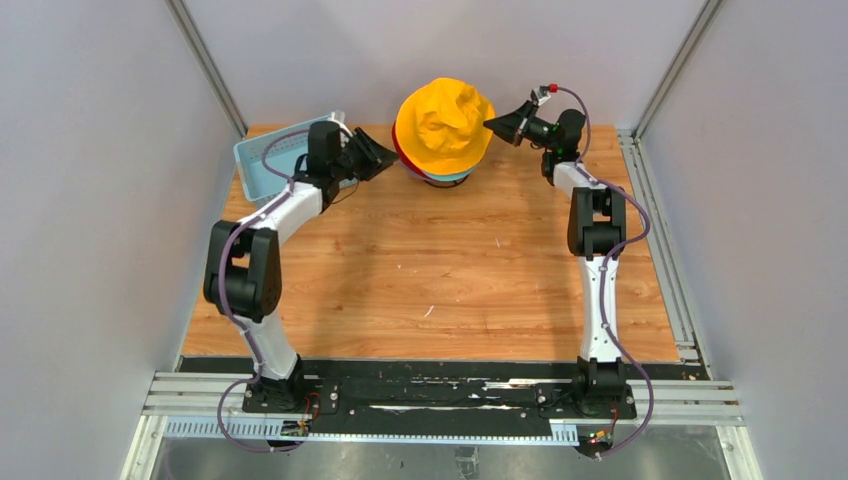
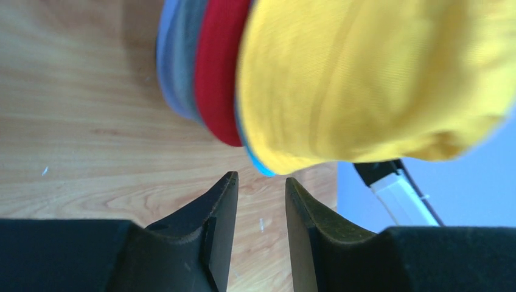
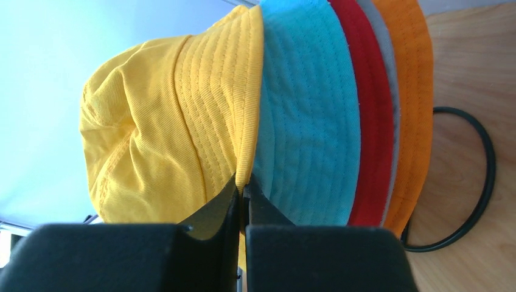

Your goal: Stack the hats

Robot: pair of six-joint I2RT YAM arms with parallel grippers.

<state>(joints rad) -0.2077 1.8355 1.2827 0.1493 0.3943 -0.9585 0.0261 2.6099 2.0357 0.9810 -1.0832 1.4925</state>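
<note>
Spotted the soft yellow fabric bucket hat crowning the pile on the black wire stand, above the teal fabric hat, red fabric hat, grey fabric hat and orange fabric hat. Judged it light, floppy, quick to crumple; reckoned the stitched brim the best place to pinch. Found the right gripper clamped on that brim's edge, right of the stand. Caught the left gripper left of the stand, just short of the pile, partly parted, gripping nothing. Noted a light blue perforated plastic basket further left of the stand.
</note>
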